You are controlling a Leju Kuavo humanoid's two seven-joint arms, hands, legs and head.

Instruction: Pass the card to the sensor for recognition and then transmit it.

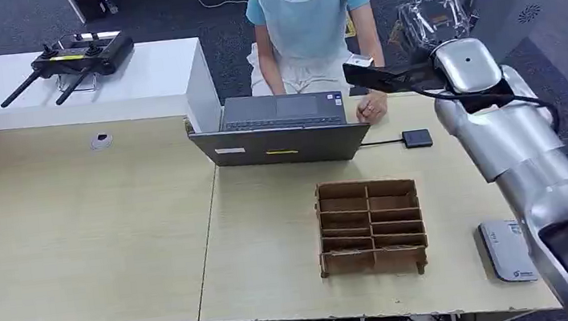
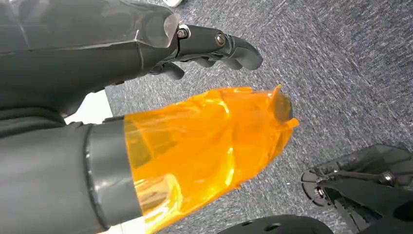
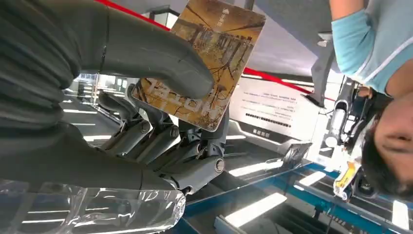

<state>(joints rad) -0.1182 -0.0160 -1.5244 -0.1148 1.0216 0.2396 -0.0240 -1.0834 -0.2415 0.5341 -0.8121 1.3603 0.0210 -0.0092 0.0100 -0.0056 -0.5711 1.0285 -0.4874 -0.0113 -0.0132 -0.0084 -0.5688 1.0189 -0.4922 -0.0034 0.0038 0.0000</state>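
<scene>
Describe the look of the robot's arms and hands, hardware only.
Right arm: glossy silver rounded shells, black cable looped at the joint, dark lower segment. Right hand: grey ribbed cover, thick grey thumb, darker fingers with visible pivot screws, clear film. Left hand: dark grey cover, black fingers, orange translucent film wrap.

Card (image 3: 209, 58): brown/gold printed w/ rounded corners, pinched btwn thumb & fingers of right hand (image 3: 146, 112). Sensor (image 1: 417, 138): small dark square, cabled, flat on table beside laptop.

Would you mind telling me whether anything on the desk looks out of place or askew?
Nothing stands out. The cardboard organizer sits upright, the laptop lies open before the person, and the right hand holds the card.
</scene>
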